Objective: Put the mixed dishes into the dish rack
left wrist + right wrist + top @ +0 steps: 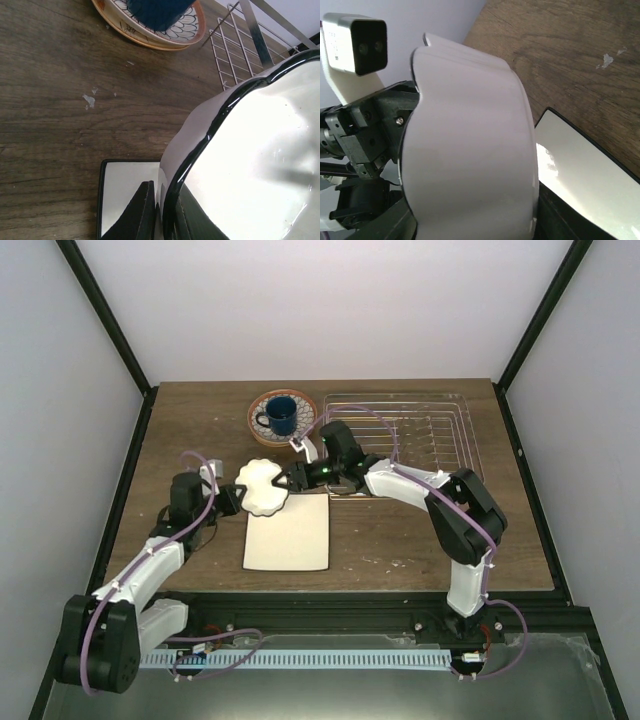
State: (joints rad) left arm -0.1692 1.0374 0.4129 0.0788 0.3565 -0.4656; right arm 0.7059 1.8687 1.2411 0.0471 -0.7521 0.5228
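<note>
The small white scalloped bowl (263, 486) (260, 150) (470, 150) hangs tilted above the top left corner of the flat cream rectangular plate (288, 532) (127, 190) (580, 165). My left gripper (238, 495) (162, 187) is shut on its dark rim from the left. My right gripper (290, 478) (472, 205) straddles the bowl from the right, a finger lying against each side. The dark blue mug (281, 415) (157, 10) stands on the round orange-rimmed patterned plate (308, 410) (187, 30) at the back. The dish rack (420, 430) (235, 55) lies at the back right with nothing in it.
Dark posts and white walls enclose the wooden table (400, 540). Small white flecks (90, 100) mark the wood. The left arm's wrist camera (355, 37) sits close to the left of the bowl. The right arm reaches across in front of the rack's near left corner.
</note>
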